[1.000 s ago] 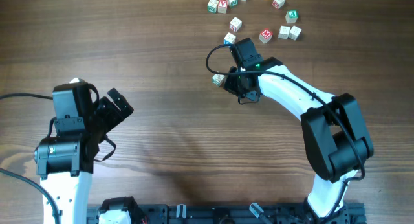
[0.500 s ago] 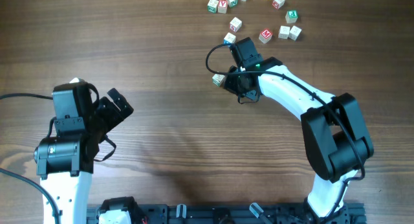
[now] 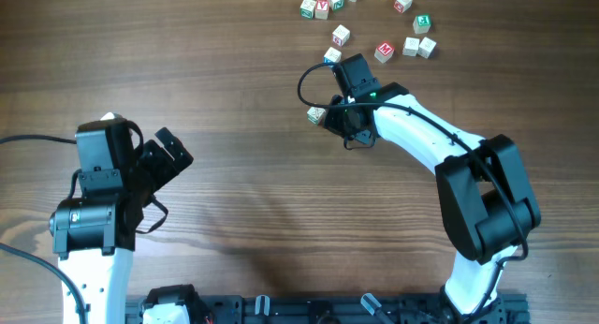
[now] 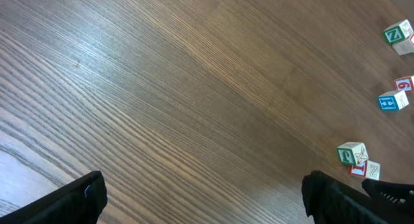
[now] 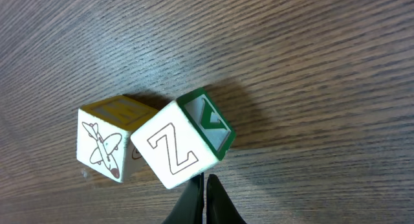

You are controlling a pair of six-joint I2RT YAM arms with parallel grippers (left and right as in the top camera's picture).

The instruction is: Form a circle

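Small whitish letter cubes lie at the top of the table. The circle (image 3: 410,47) is the tight group there with the red M cube (image 3: 384,51); it is not a closed ring. My right gripper (image 5: 206,186) (image 3: 328,115) is shut with nothing between its fingers, its tip touching the lower edge of a Z cube (image 5: 176,147) with a green side. An airplane cube (image 5: 102,146) with a yellow top rests against that Z cube. My left gripper (image 4: 204,193) (image 3: 176,152) stands open and empty over bare wood, far to the left.
More letter cubes (image 3: 323,7) are scattered along the top edge, and one cube (image 3: 332,55) sits just above the right wrist. In the left wrist view, several cubes (image 4: 352,154) show at the far right. The right arm's black cable (image 3: 307,81) loops near the cubes.
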